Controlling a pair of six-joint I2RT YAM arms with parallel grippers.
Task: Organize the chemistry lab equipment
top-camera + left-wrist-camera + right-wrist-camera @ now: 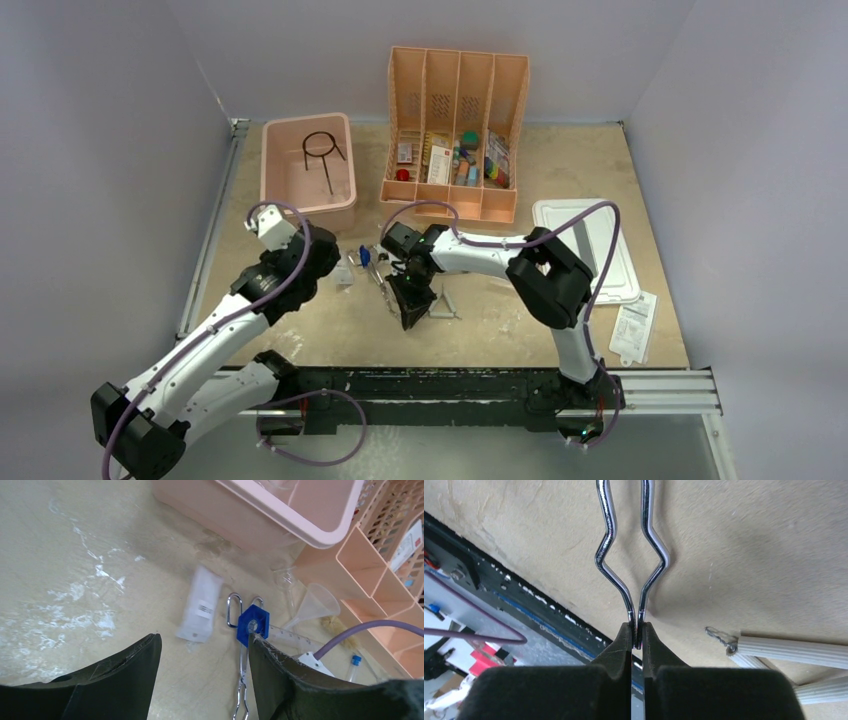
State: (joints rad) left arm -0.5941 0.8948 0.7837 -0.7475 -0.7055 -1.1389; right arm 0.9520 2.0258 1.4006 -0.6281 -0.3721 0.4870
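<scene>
The right gripper [636, 630] is pinched fully closed on the two wire tips of the metal tongs [607, 515], which lie on the tan table [749, 555] in front of the arms, just beside the white triangle [784, 650]. The left gripper [205, 645] hangs wide open and holds nothing; a clear packet [202, 605] lies ahead of its fingers, with a graduated cylinder's blue base just beside its right finger. The black wire ring tripod [325, 170] stands in the pink bin [268, 165] at the back left.
</scene>
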